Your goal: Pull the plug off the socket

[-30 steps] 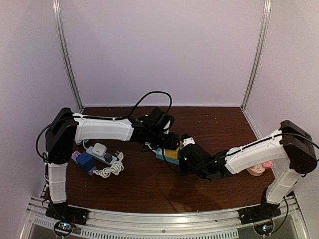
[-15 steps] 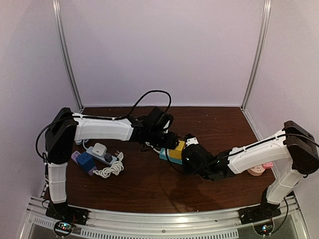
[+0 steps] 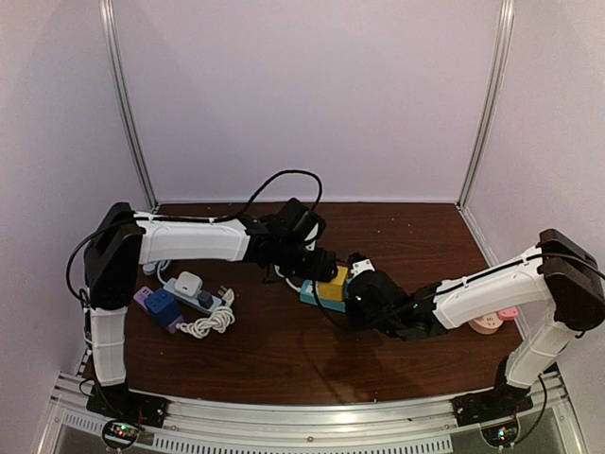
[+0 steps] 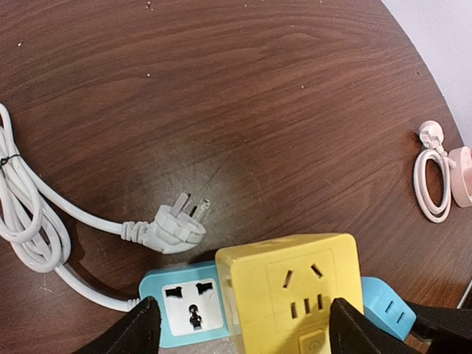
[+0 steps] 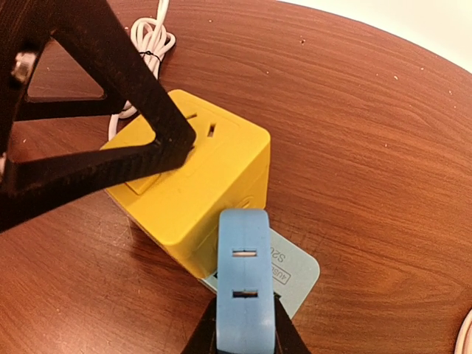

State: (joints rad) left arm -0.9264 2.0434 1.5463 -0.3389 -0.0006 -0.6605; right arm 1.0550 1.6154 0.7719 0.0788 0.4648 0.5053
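Glossy yellow cube plug [image 4: 291, 291], seemingly still in blue strip [image 5: 243, 284]; right jaws pinch small blue plug on it; left jaws spread wider now.

There were 2 strips, 1 blue strip [image 4: 184, 302] and 1 white strip [image 3: 176, 288]; 3 cubes, 1 yellow cube [image 4: 295, 287], 1 white cube [image 3: 189, 281] and 1 blue cube [image 3: 163, 307]; 1 loose white plug [image 4: 173, 228]; 1 purple piece [image 3: 144, 297]; 1 pink piece [image 3: 509, 312]; 1 peach piece [image 3: 484, 324].
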